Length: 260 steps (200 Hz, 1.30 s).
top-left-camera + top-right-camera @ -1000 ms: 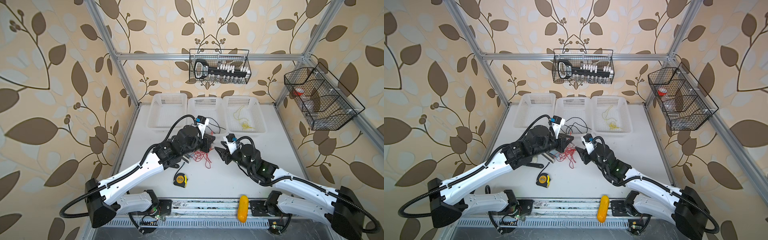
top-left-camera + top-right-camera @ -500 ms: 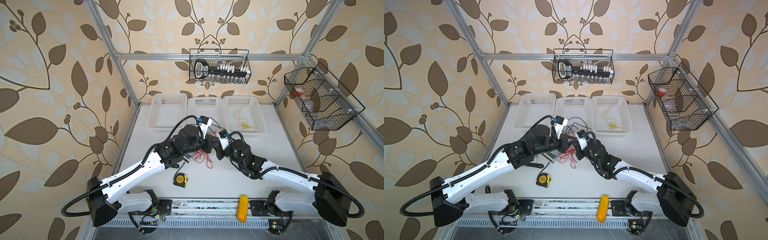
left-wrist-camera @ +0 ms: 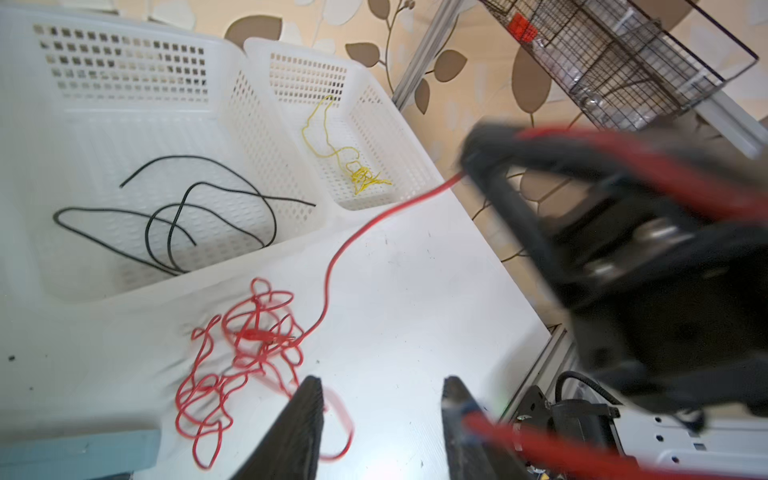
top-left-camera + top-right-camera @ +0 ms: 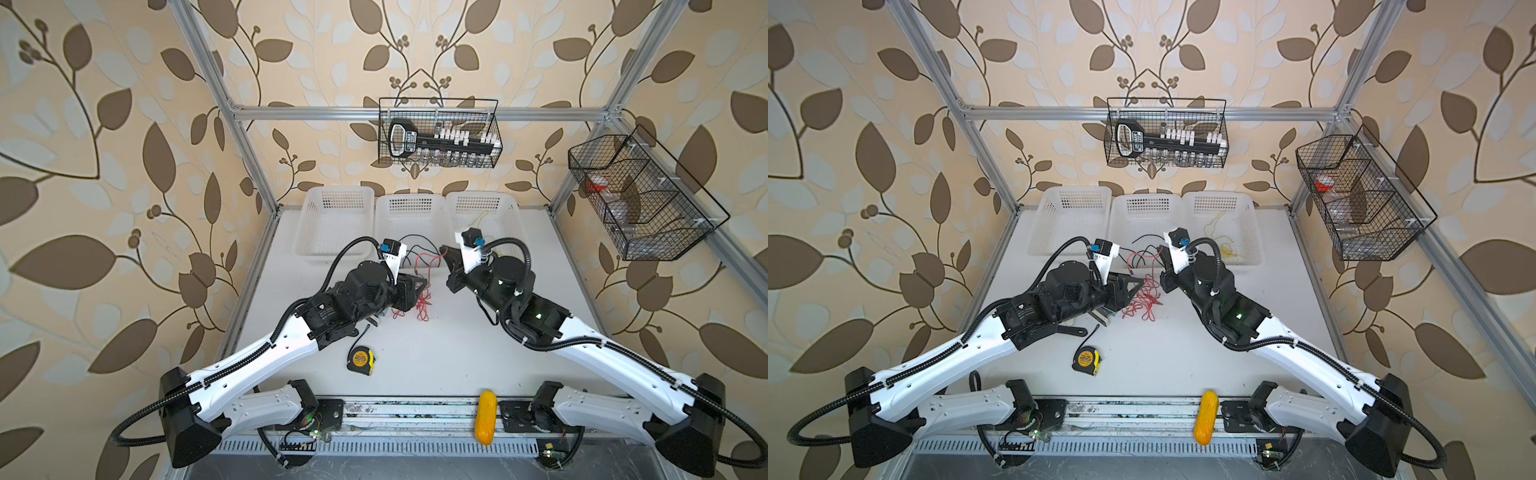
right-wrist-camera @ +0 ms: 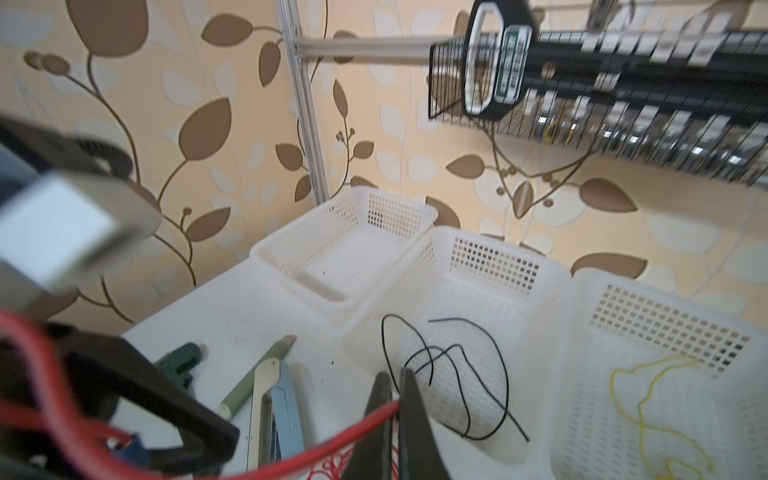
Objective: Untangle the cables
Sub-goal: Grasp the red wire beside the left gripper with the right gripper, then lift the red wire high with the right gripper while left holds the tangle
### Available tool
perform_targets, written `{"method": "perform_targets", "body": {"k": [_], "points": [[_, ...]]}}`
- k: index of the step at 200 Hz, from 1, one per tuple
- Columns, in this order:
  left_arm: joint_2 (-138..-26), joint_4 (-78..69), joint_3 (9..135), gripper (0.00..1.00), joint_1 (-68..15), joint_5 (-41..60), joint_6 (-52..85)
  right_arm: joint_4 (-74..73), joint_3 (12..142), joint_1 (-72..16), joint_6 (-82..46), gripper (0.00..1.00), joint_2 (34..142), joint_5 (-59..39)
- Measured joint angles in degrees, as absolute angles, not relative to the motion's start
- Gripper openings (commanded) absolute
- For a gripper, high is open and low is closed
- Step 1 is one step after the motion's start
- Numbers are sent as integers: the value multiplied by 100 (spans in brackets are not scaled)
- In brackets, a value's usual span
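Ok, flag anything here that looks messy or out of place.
The red cables lie in a knotted heap on the table, outside the white baskets, with one strand running up to the right gripper, shut on it. The black cable and yellow cable already sit in baskets.

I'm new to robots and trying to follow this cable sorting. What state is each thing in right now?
Red cable: tangled heap on the table, one strand raised off it.
Black cable: loose in the middle basket.
Yellow cable: bunched in the right basket.
Left basket: empty.
Left tool: open.
Right tool: shut on a red cable strand.
Tape measure: tape wound in, lying flat.
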State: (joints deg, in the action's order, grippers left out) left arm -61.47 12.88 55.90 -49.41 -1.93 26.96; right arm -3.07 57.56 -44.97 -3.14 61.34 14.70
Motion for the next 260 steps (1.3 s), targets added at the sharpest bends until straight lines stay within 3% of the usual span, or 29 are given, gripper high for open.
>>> {"method": "perform_targets", "body": {"k": [48, 148, 198, 260], "points": [[-6147, 1306, 5422, 61, -4941, -423, 2670, 497, 6831, -4497, -244, 0, 5981, 1479], [-6263, 530, 5087, 72, -4941, 150, 2578, 803, 6917, -4497, -336, 0, 5966, 1372], [-6973, 67, 5078, 54, -4941, 624, 2567, 803, 6917, -4521, -390, 0, 5966, 1264], [-7568, -423, 5078, 55, -4941, 709, 2552, 805, 6917, -4606, -473, 0, 5966, 1129]]}}
